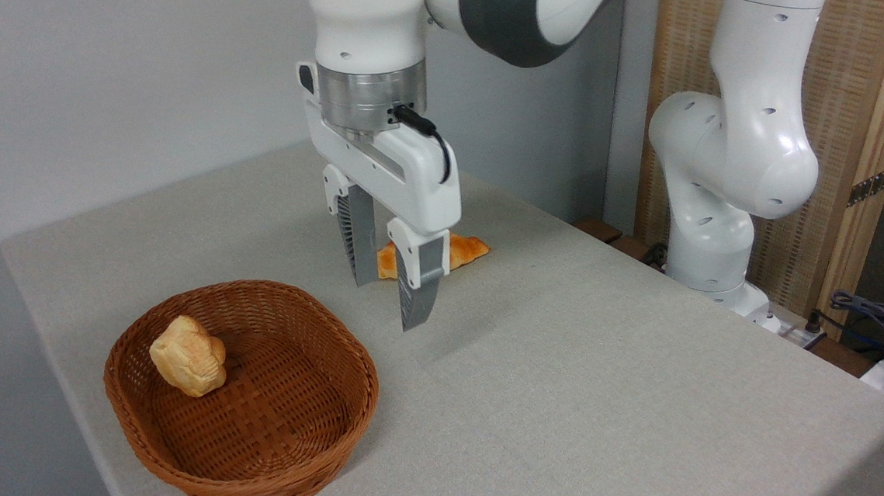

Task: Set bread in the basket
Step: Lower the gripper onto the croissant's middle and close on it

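A table (pixel 594 414) covered in grey cloth is set against a pale wall, with slatted wooden panelling seen at the back right and a tangle of cables (pixel 880 321) at the far right edge. The basket (pixel 297 432) is taken as the landmark: it is placed at the near left of the table, and a small pale bun (pixel 189 356) is seen inside it, leaning against the left wall.

The bread (pixel 467 250) is found on the cloth behind the basket and to its right, well apart from the rim. Only its golden ends are shown; its middle is hidden by the fingers.

The gripper (pixel 391 291) is held above the table between the basket and the bread, pointed straight down from a vertical wrist. Its jaws are spread fully and nothing is gripped between them. The fingertips appear to be clear of the cloth, a shadow being cast just below them. The arm's elbow is carried out of the top of the picture, and its white base (pixel 714 251) is mounted beyond the table's far right edge.

The step in hand is judged to be the approach to the bread, which has not yet been grasped. A short move away from the basket is called for, so that the loaf is straddled across its narrow width, followed by a descent, a closing of the jaws, and a lift high enough for the basket's rim to be cleared.
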